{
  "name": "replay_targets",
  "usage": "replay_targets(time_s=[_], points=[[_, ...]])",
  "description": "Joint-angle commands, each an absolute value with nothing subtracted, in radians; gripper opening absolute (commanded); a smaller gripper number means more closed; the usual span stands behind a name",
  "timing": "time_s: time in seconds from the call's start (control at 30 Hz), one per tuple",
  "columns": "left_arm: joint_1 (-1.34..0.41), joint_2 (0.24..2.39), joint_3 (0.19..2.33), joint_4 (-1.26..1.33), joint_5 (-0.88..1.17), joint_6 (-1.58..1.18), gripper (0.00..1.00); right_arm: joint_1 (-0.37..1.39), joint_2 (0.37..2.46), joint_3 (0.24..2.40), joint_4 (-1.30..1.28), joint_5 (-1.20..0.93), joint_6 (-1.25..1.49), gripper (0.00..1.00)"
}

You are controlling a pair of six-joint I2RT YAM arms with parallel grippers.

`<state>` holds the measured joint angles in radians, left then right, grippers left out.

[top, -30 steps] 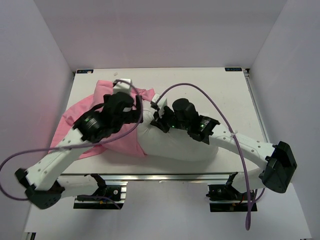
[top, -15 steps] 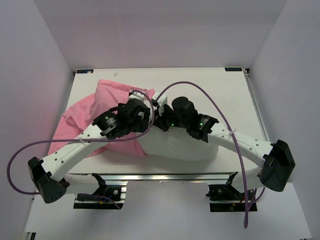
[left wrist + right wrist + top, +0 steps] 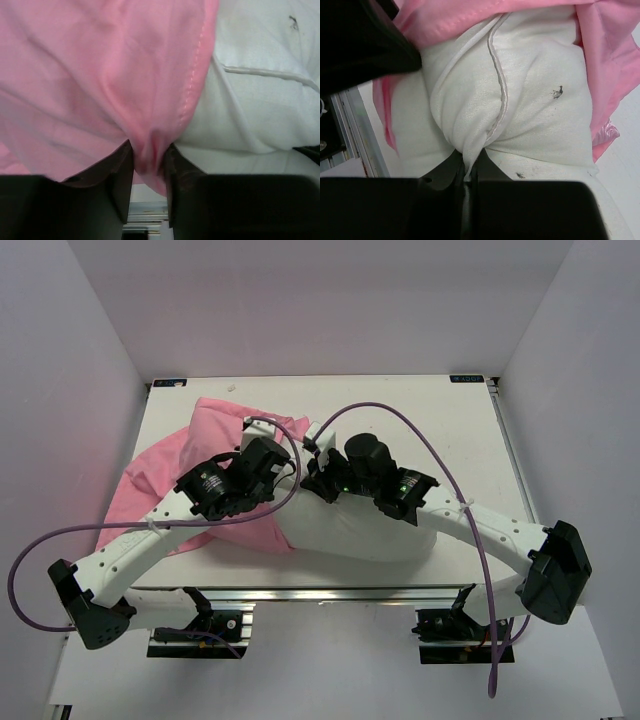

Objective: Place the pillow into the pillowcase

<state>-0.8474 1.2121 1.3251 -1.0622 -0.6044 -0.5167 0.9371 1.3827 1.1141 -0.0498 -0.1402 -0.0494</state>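
Pinching pillowcase (image 3: 95,75) in left hand (image 3: 148,167), pillow (image 3: 535,115) in right hand (image 3: 468,172)

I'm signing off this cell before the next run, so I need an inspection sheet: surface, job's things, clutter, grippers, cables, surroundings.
Surface: white table, with a metal rail along its near edge.
Job's things: white pillow lies mid-table, its left end covered by the pink pillowcase, which spreads to the left.
Clutter: one tiny speck by the far edge, too small to identify.
Grippers: left gripper pinches a fold of the pillowcase by its hem; right gripper is shut on a bunched fold of the pillow.
Cables: a purple cable loops off each arm, left cable and right cable.
Surroundings: plain white walls on three sides.
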Motion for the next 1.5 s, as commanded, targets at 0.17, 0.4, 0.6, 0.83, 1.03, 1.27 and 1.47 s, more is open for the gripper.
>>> replay_targets(time_s=[0.17, 0.4, 0.6, 0.83, 1.03, 1.27, 1.47], points=[[-0.845, 1.233, 1.399, -1.046, -0.620, -0.463, 0.00, 0.939, 1.373, 1.098, -0.074, -0.158, -0.034, 0.00], [-0.851, 1.264, 1.549, -1.016, -0.528, -0.374, 0.00, 0.940, 1.387, 1.130, -0.026, -0.152, -0.034, 0.00], [-0.873, 1.238, 1.681, -0.917, -0.335, -0.256, 0.00, 0.940, 1.378, 1.147, 0.078, -0.074, -0.008, 0.00], [-0.894, 1.334, 1.721, -0.894, -0.118, -0.190, 0.00, 0.940, 1.335, 1.037, 0.548, -0.015, 0.089, 0.00], [-0.910, 1.341, 1.646, -0.804, 0.073, -0.192, 0.00, 0.940, 1.276, 0.858, 0.961, 0.064, 0.153, 0.00], [-0.978, 1.391, 1.646, -0.712, 0.329, -0.201, 0.00, 0.951, 1.322, 0.697, 1.362, 0.050, 0.267, 0.00], [-1.214, 1.597, 1.854, -0.830, 0.331, -0.160, 0.00, 0.963, 1.393, 0.696, 1.508, 0.170, 0.235, 0.00]])
